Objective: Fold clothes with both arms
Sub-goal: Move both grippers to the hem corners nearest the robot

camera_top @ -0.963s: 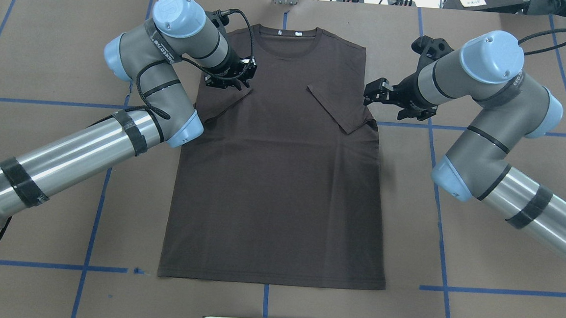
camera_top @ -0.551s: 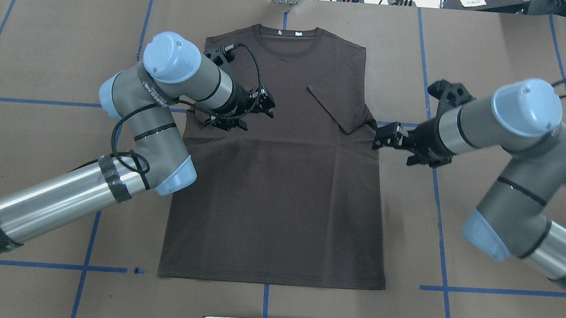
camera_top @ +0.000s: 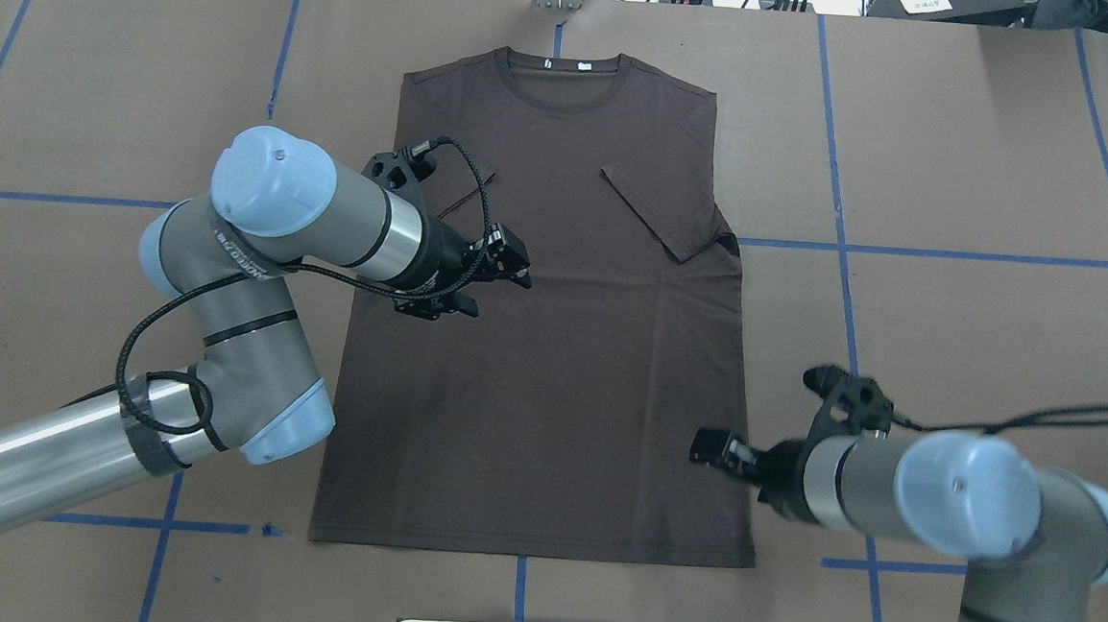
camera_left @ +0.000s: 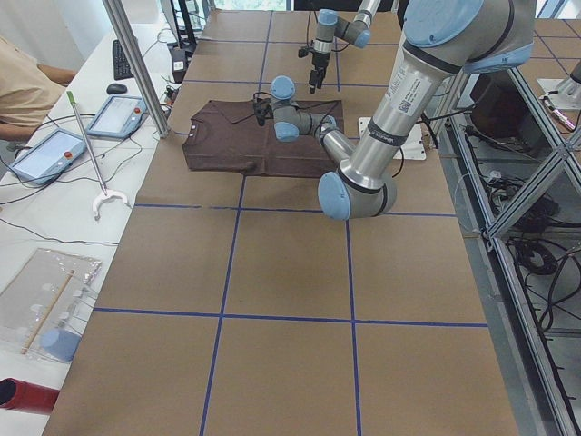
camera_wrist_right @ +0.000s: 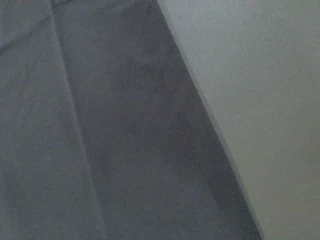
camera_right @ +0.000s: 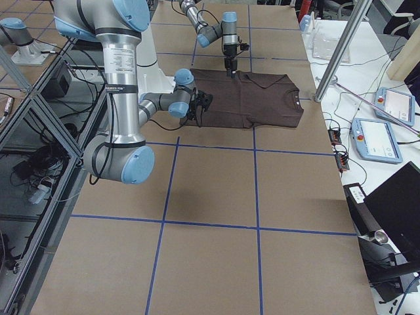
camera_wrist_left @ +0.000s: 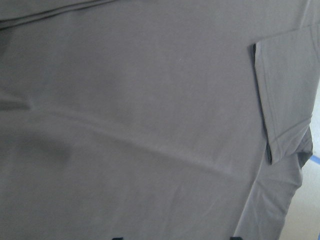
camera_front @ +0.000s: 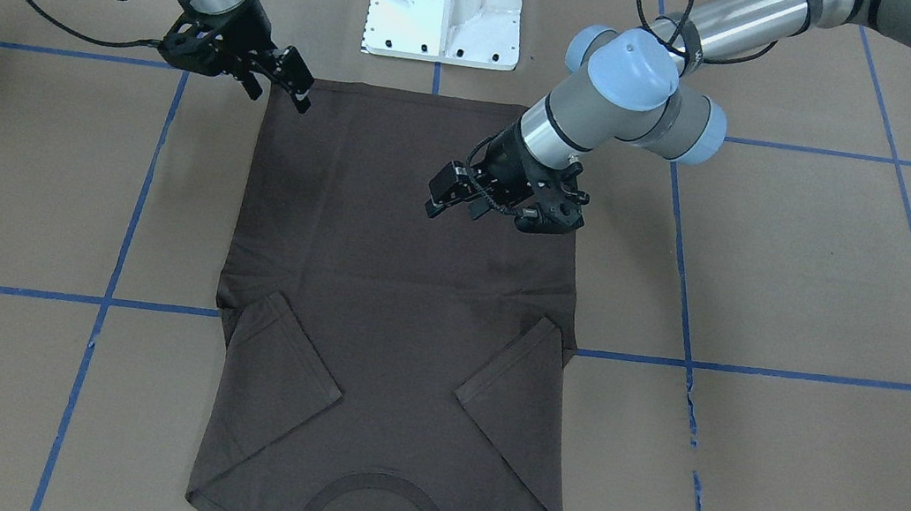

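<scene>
Tee [camera_top: 550, 368], matte brown knit, flat (sleeves in-folded); L fingers [camera_top: 512, 249] & R fingers [camera_top: 707, 445] apart, empty.

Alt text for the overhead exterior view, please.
A dark brown T-shirt lies flat on the brown table, both sleeves folded inward. The left tool is over its upper middle; the right tool is at its lower right edge.

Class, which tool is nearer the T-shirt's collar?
Left. The left tool is over the T-shirt's chest, below the collar; the right tool is at the side edge near the hem.
</scene>
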